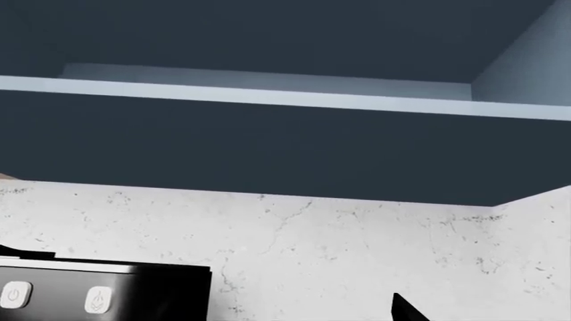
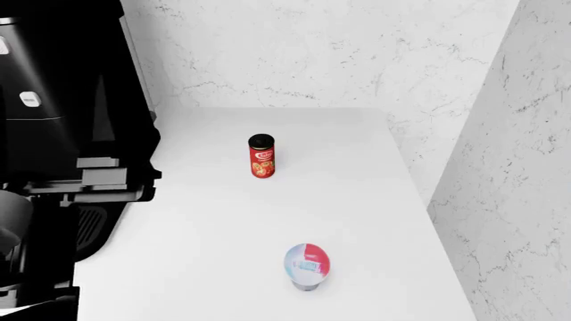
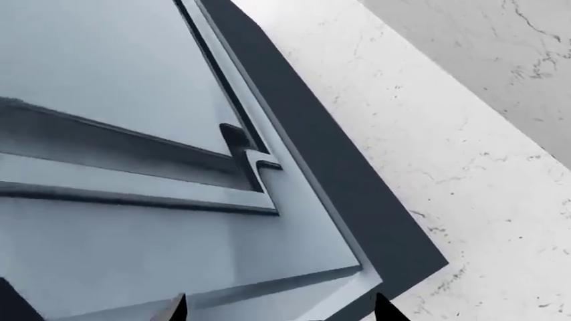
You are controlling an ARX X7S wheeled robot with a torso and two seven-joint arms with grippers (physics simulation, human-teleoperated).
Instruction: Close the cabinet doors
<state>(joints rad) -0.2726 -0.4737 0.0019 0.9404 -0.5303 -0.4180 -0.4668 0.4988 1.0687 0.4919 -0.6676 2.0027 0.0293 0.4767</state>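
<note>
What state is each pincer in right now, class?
Left pincer: cannot be told; only one dark tip shows.
Right pincer: open, holding nothing, facing the cabinet door.

No legible text: red can point(image 2: 261, 158) label blurred, only icons on black appliance point(image 1: 98, 293) buttons.

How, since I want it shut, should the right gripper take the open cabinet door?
Probably the cabinet door by its thin lower edge, from below: this face has a long bar handle showing, but the open right gripper sits beneath it.
</note>
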